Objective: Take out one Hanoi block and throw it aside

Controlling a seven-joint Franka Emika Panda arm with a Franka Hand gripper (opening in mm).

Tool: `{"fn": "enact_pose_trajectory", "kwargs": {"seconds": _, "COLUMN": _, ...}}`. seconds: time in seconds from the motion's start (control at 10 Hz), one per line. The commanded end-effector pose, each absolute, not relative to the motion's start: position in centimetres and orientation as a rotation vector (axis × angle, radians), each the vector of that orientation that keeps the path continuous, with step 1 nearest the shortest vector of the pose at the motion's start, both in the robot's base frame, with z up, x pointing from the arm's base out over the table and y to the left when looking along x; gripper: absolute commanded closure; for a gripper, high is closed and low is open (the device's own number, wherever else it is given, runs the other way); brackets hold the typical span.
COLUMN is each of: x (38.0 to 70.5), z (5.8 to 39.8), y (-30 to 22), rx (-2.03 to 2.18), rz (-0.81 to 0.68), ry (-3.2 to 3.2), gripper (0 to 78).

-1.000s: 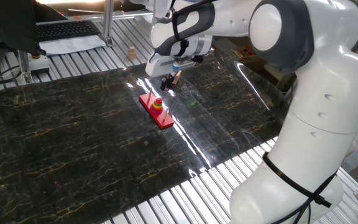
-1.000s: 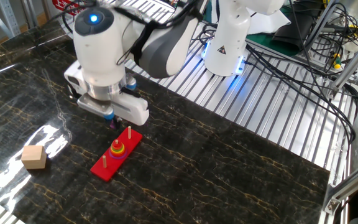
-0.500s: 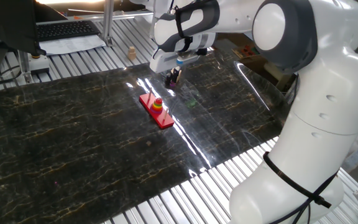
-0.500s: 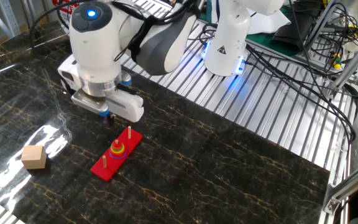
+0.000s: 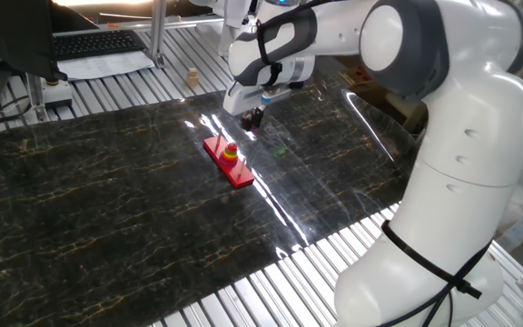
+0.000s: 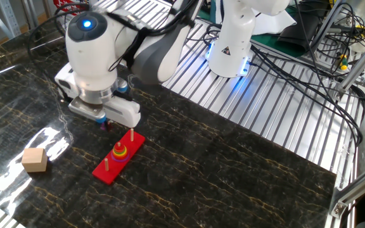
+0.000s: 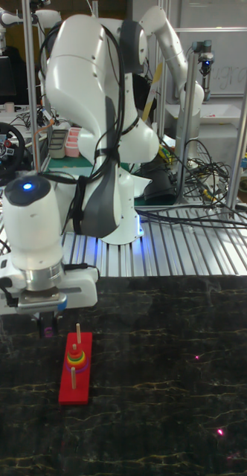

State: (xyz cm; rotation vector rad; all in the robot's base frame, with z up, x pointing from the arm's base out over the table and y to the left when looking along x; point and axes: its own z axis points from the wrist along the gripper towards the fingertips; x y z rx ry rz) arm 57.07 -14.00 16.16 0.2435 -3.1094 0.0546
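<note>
Down low over the table, the gripper (image 5: pixel 253 119) hangs from a glossy white wrist, its short dark fingers close together with a small pale purplish bit between them in the other fixed view; that bit appears to be the Hanoi block (image 6: pixel 111 124), so the gripper looks clenched on it, though the ring's shape and centre hole are too small to make out. In the tall fixed view the fingers (image 7: pixel 47 325) are dark stubs and a small purplish bit shows between them. Just beside the gripper lies the flat red rectangular base (image 6: pixel 109 170), smooth and shiny, carrying thin upright pegs; the middle peg bears a small stack of coloured rings (image 6: pixel 119 152), red on top with yellow and green beneath. The table (image 5: pixel 107 218) is dark, marble-patterned with pale veins, and glare washes out part of it. A tan wooden cube (image 6: pixel 35 159) sits well apart from the base, seen most clearly in the other fixed view. Ribbed metal slats (image 6: pixel 277 114) border the dark surface.
</note>
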Motion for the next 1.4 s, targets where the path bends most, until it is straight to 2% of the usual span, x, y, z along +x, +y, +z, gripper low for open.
{"fn": "enact_pose_trajectory", "kwargs": {"seconds": 0.1, "x": 57.8, "z": 15.2, "y": -14.8, "rx": 0.258, "rz": 0.052, "ry": -3.102, "gripper": 76.4}}
{"fn": "enact_pose_trajectory", "kwargs": {"seconds": 0.9, "x": 57.6, "z": 12.5, "y": -15.7, "rx": 0.293, "rz": 0.056, "ry": -3.105, "gripper": 76.4}}
{"fn": "enact_pose_trajectory", "kwargs": {"seconds": 1.4, "x": 57.6, "z": 12.0, "y": -15.7, "rx": 0.296, "rz": 0.057, "ry": -3.104, "gripper": 76.4}}
